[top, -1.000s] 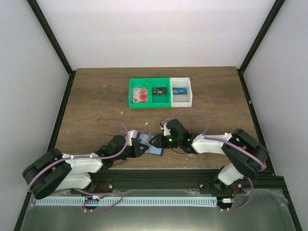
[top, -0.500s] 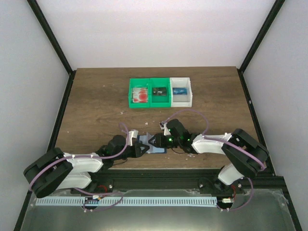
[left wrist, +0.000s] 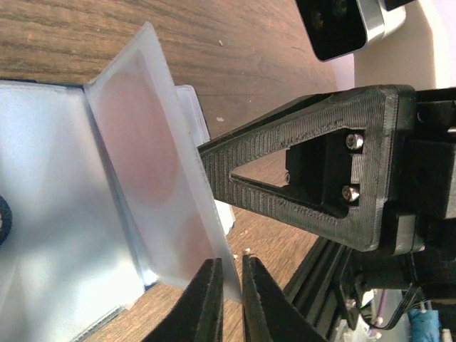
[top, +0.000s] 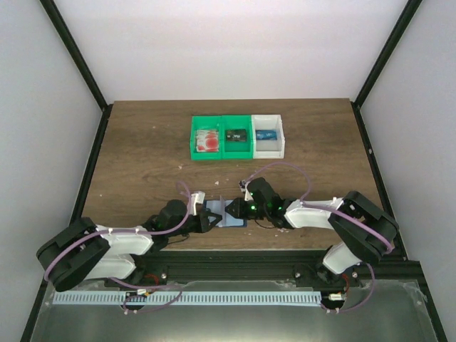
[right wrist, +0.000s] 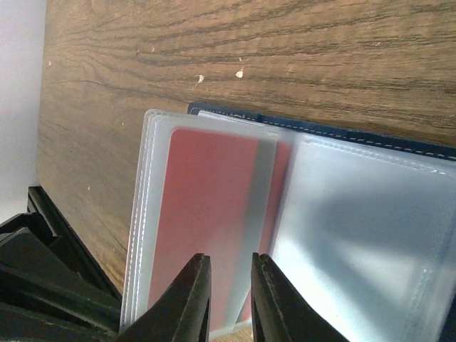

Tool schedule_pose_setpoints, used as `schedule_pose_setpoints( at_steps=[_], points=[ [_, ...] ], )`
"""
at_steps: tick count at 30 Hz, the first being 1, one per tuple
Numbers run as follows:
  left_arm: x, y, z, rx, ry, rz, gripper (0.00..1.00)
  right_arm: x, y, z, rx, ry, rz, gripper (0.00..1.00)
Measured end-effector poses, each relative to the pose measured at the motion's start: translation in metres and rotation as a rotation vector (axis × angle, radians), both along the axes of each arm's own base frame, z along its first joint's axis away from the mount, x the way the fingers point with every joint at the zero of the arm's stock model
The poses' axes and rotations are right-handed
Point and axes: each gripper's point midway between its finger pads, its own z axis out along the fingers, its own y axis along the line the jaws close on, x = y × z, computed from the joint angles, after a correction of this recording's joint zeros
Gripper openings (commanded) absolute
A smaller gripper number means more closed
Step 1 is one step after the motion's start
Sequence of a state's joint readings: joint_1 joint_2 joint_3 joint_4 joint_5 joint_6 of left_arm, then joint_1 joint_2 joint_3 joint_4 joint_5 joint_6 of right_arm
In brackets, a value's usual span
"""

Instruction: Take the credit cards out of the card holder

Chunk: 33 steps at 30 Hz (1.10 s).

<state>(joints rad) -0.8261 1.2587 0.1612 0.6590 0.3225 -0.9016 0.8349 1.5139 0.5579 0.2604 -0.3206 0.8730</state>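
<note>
- The card holder [top: 218,211] is laid open at the 6 o'clock edge of the desk [top: 142,142], between the two pincers.
- The left pincer [left wrist: 228,267], at the holder's 9 o'clock, is closed on the edge of a clear sleeve [left wrist: 157,164], which is held raised off the holder.
- The right pincer [right wrist: 231,263], at the holder's 3 o'clock, is seen narrowly open with nothing clamped. Its tips are set at the sleeve face, over a red credit card [right wrist: 203,214].

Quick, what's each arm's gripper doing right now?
Left gripper: jaws shut on a clear card sleeve.
Right gripper: jaws nearly shut over the red card; grip cannot be told.
</note>
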Motion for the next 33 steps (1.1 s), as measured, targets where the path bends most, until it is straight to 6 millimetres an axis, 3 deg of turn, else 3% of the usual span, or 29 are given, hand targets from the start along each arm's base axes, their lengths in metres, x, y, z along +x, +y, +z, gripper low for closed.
schedule_pose_setpoints(
  at_steps=[3,10,13,19,28,33],
  points=[
    [0.0,-0.001,0.0,-0.007,0.003,-0.002,0.0,0.0,0.0,-0.002,-0.004,0.001,-0.002,0.18],
    [-0.001,-0.004,-0.001,-0.014,0.011,-0.013,0.0,-0.001,-0.002,-0.007,-0.015,0.01,-0.003,0.19],
    [-0.001,-0.004,-0.001,-0.015,0.011,-0.014,0.12,0.0,-0.002,-0.008,-0.017,0.009,-0.005,0.21],
    [0.0,-0.005,-0.003,-0.008,0.016,-0.015,0.11,0.0,-0.003,-0.005,-0.013,0.003,-0.007,0.27],
    [0.001,-0.006,-0.005,-0.001,0.019,-0.017,0.11,-0.002,-0.003,0.016,0.031,-0.036,0.0,0.41],
    [0.002,-0.008,-0.005,0.0,0.02,-0.019,0.11,-0.004,-0.001,0.017,0.036,-0.031,0.018,0.43]
  ],
)
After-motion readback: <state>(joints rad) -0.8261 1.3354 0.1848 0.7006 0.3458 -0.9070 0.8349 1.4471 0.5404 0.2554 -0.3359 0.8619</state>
